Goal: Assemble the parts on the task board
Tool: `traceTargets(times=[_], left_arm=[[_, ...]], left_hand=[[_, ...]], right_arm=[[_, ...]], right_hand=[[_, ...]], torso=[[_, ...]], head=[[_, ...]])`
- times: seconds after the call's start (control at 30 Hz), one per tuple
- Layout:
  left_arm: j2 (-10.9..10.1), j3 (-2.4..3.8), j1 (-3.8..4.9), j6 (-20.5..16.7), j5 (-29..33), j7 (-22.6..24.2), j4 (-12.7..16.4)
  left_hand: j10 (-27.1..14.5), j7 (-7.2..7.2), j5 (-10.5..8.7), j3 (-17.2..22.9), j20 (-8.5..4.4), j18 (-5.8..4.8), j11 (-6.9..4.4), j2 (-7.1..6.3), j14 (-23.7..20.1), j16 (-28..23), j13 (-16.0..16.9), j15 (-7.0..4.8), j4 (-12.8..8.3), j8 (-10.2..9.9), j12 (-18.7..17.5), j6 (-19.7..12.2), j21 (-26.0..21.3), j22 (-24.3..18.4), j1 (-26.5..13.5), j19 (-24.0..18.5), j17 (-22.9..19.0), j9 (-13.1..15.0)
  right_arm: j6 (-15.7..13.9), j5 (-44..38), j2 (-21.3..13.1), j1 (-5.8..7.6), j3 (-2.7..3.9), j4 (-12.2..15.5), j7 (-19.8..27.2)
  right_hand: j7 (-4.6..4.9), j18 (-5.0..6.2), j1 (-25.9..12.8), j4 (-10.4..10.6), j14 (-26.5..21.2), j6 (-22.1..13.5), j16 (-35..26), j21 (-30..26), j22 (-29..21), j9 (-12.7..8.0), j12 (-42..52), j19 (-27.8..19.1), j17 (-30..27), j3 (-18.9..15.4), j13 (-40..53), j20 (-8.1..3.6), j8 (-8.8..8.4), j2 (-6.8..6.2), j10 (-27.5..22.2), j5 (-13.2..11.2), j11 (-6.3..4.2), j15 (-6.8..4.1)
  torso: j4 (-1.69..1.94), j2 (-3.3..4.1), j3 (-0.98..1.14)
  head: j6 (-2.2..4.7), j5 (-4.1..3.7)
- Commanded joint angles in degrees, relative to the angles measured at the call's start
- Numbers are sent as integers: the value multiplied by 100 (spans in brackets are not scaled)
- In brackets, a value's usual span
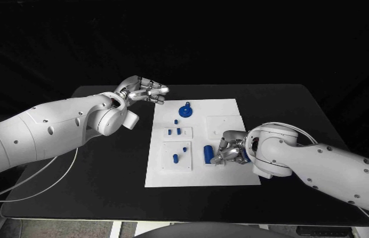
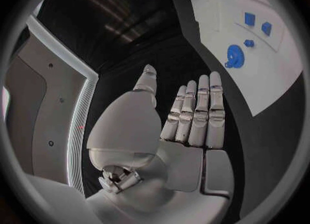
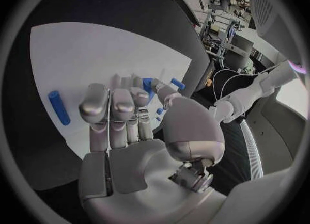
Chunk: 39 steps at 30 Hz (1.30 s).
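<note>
A black table [image 1: 100, 158] carries the white task board [image 1: 223, 176], which lies flat at its middle. The board's far left corner sits just beside the fingertips of the left hand [image 1: 143, 92], and its right edge passes under the wrist of the right hand [image 1: 231, 151]. A thin pale cable [image 1: 54, 166] trails across the table's left side, well apart from both hands' fingers.

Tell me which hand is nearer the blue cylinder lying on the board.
Right. The right hand sits just beside the blue cylinder, fingers curled, apparently empty. The left hand hovers off the task board's far corner.
</note>
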Motion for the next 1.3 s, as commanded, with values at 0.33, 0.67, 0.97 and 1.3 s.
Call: traceTargets(times=[0.33, 0.67, 0.97, 1.3], left_arm=[[8, 1, -3, 106, 11, 8, 7], [10, 0, -3, 117, 6, 0, 7], [5, -1, -3, 129, 5, 29, -6], [6, -1, -3, 128, 5, 36, -17]], left_hand=[[0, 3, 16, -7, 45, -2, 37, 60, -37, -23, 4, -9, -32, 24, 10, -25, -37, -9, 19, -11, -8, -1], [0, 3, 16, -7, 45, -2, 37, 60, -37, -23, 4, -9, -32, 24, 10, -25, -37, -9, 19, -11, -8, -1], [-1, 3, 12, -2, 46, -3, 37, -5, -42, -24, 4, -8, -4, 25, 9, -22, -37, -9, 3, -14, -9, -1], [-1, 3, 12, -2, 46, -3, 37, -5, -42, -24, 4, -8, -4, 25, 9, -22, -37, -9, 3, -14, -9, -1]], right_arm=[[198, 32, 23, -19, -1, -24, -19], [85, 2, -1, -23, -1, -32, -32], [42, 628, -296, -23, 152, 198, 172], [-106, 974, -587, -23, 671, 187, 249]], right_hand=[[16, -107, 554, 289, 14, 98, 4, -10, 723, -55, -13, 77, -1, -801, -8, 0, -5, -264, 45, -500, 2, -6], [2, -113, 341, 80, 15, 73, 15, 6, 725, -78, -7, 82, 10, -484, -3, -5, -2, 122, 47, -526, -8, -9], [54, -94, 417, 727, 12, -8, 10, -7, 721, -6, 120, 77, 1, -1668, 109, 7, -4, -171, 15, -201, 31, 3], [86, -87, 621, 560, 11, -102, 4, -24, 720, -12, 130, 77, -6, -1877, 111, 18, -5, 93, 14, -312, 49, 13]], torso=[[3, -1, 0], [1, 0, 1], [-13, -9, -1], [-6, -4, 4]], head=[[-17, -2], [-17, -4], [5, -13], [45, -61]])
